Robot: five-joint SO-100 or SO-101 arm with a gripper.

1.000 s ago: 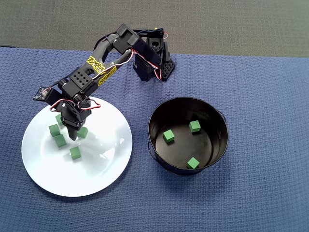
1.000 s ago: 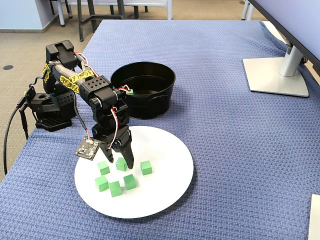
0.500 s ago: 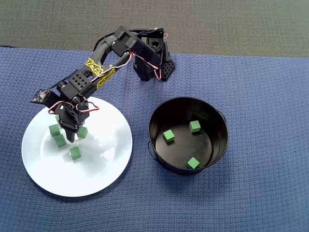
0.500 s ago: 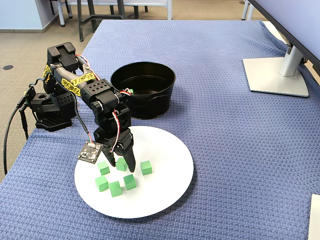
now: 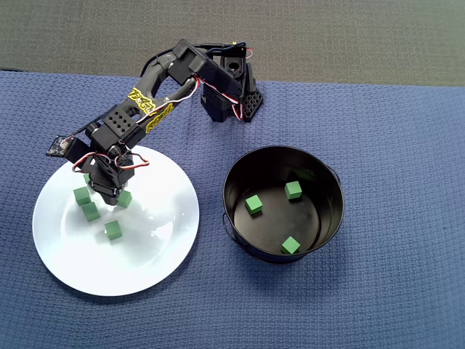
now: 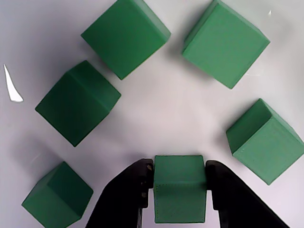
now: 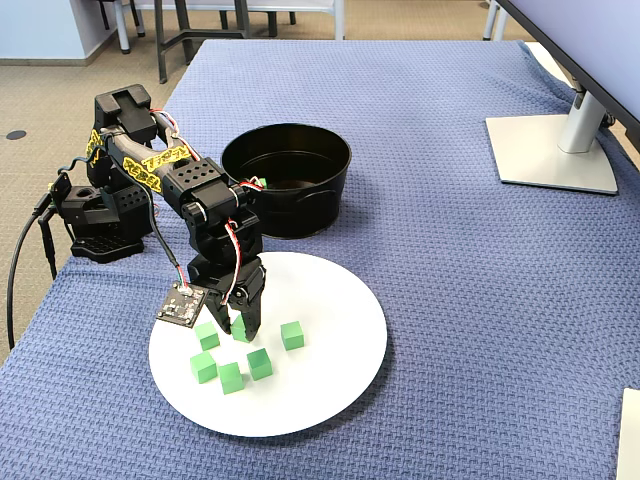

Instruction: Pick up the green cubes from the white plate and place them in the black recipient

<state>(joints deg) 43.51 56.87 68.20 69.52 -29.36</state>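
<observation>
Pinching one of the green cubes (image 6: pixel 179 192) squarely between its two black fingers (image 6: pixel 133 194), the arm's gripper (image 7: pixel 240 325) stands low over the white plate (image 5: pixel 156 247), the fingers pressed flat against opposite faces of the cube, a hold that should keep it from twisting when lifted. In the wrist view five more cubes (image 6: pixel 125 37) ring the held one, none touching it, so the fingers had room to come down on either side. The fixed view shows the loose cubes clustered on the plate's near-left part, with the held cube at or just above the plate; which, the pictures do not settle. The black recipient (image 5: pixel 330 185) stands just beside the plate on the blue-clothed table (image 5: pixel 407 145), close enough for a short swing of the arm, and the overhead view shows three cubes (image 5: pixel 253 203) already on its flat bottom. By this count the job is about a third done.
</observation>
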